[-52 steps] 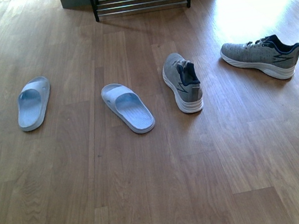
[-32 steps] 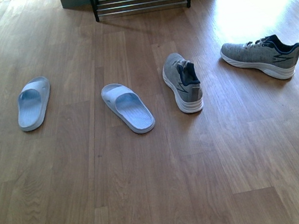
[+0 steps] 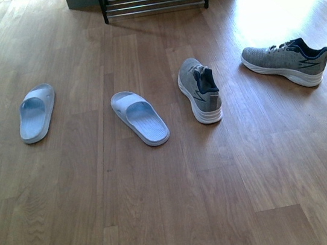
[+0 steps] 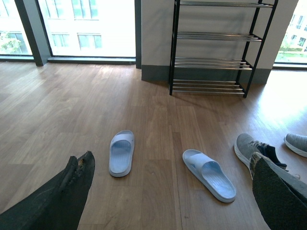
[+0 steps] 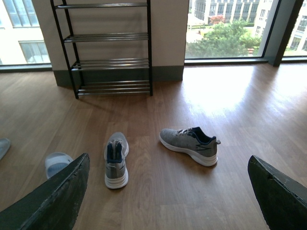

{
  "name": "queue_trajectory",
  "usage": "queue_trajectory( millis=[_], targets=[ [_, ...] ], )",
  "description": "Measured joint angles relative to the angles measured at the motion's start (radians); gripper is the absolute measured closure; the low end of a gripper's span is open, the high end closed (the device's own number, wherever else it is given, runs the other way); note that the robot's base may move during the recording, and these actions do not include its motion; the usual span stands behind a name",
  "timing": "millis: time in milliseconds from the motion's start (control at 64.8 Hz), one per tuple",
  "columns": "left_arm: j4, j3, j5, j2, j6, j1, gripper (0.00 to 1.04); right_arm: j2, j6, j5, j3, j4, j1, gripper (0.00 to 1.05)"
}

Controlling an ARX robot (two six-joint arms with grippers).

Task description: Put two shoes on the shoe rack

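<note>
Shoes (4) apart on the floor [image 3: 163, 208]: left slide [image 3: 36, 113], right slide [image 3: 140, 118], middle sneaker [image 3: 200, 90], right sneaker [image 3: 288, 62]; rack [image 3: 153, 2] behind. Jaws of left gripper [image 4: 170, 158] and right gripper [image 5: 168, 158] spread wide.

Colour reference, by item:
- Left slide sandal [image 3: 36, 113] and right slide sandal [image 3: 140, 118]: pale blue, single tone, no printed pattern
- Near sneaker [image 3: 200, 90] and far sneaker [image 3: 286, 62]: mottled grey knit upper, white sole, navy lining, navy zigzag side mark
- Shoe rack [image 4: 211, 61]: black frame, chrome bars forming a horizontal stripe pattern on each shelf
- Floor [image 3: 163, 208]: warm brown planks with visible wood grain; washed out to near white towards its far right corner
- Wall [image 4: 153, 33]: off-white, with a grey-green skirting band [image 4: 156, 74]
- Left gripper [image 4: 171, 165] and right gripper [image 5: 169, 162]: fingers dark grey to black, finely speckled
</note>
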Motion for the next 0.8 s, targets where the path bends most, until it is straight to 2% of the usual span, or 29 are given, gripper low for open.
queue_trajectory(
  millis=[803],
  targets=[
    [0.0,0.0,0.0,0.0,0.0,0.0,0.09,0.0,0.0,0.0,0.0,0.0,0.0,0.09]
  ],
)
